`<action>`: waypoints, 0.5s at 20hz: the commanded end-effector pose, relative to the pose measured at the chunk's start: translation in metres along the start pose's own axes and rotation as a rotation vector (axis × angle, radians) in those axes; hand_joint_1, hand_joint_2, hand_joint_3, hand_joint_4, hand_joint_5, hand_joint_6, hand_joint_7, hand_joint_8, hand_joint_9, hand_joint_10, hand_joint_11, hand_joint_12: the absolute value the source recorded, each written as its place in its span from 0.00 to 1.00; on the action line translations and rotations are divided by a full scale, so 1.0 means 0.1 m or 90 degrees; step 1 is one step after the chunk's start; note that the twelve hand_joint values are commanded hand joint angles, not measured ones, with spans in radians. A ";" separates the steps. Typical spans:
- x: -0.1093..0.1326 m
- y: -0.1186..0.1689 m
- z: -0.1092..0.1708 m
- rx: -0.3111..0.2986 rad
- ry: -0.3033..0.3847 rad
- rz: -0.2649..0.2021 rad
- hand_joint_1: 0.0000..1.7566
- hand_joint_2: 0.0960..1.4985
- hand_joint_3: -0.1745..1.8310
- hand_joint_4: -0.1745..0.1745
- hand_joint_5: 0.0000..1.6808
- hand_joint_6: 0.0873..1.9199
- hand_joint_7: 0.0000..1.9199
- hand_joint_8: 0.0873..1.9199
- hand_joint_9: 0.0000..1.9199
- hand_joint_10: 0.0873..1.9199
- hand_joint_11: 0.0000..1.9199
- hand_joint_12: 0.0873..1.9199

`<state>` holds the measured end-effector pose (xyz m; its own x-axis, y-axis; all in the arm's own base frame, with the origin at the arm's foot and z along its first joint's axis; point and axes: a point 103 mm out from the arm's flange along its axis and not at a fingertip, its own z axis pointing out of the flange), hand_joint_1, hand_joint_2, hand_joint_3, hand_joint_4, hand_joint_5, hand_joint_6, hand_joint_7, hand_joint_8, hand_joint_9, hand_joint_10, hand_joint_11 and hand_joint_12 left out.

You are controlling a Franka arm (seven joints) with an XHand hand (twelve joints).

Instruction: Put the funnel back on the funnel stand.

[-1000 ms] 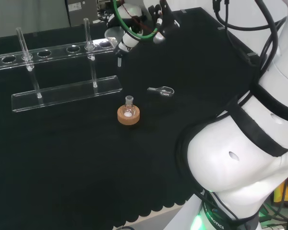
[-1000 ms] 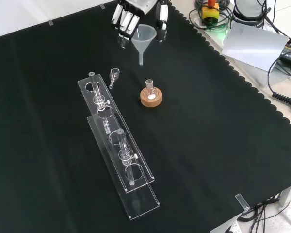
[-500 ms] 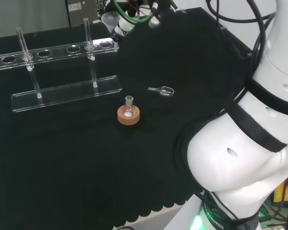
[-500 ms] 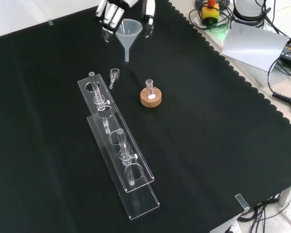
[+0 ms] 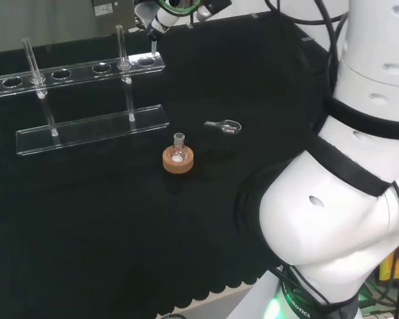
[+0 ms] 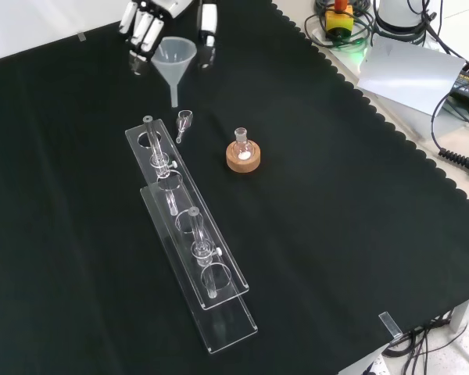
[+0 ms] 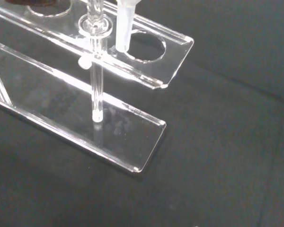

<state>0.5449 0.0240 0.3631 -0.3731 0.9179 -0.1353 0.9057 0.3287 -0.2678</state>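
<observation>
The clear funnel hangs in the air with its spout pointing down, and the hand is shut on its cone at the top of the front view. In the head view the funnel spout hovers just above the right end of the clear funnel stand. Seen from the wrist, the spout hangs over the end hole of the stand's upper plate, its tip near the hole's rim. In the front view the stand runs diagonally across the cloth.
A small flask sits in a cork ring to the right of the stand in the front view. A small clear scoop lies beside the stand's far end. The arm's white links take up the right of the head view.
The hand has carried the funnel leftward in both fixed views, from beside the stand to above its end hole.
</observation>
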 end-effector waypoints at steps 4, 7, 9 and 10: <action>-0.09 0.39 0.03 0.017 0.007 -0.018 0.41 0.65 0.00 0.35 0.33 0.02 0.31 0.35 0.51 0.28 0.27 0.68; -0.08 0.47 0.02 0.016 0.003 -0.023 0.41 0.65 0.00 0.35 0.33 0.02 0.31 0.35 0.51 0.28 0.27 0.68; -0.08 0.51 0.02 0.016 -0.001 -0.025 0.41 0.65 0.00 0.35 0.33 0.02 0.31 0.35 0.51 0.28 0.27 0.68; -0.09 0.53 0.03 0.017 -0.002 -0.025 0.41 0.65 0.00 0.35 0.33 0.02 0.31 0.35 0.51 0.28 0.27 0.68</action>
<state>0.5896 0.0298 0.3508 -0.3953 0.9104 -0.1220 0.8919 0.3487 -0.2879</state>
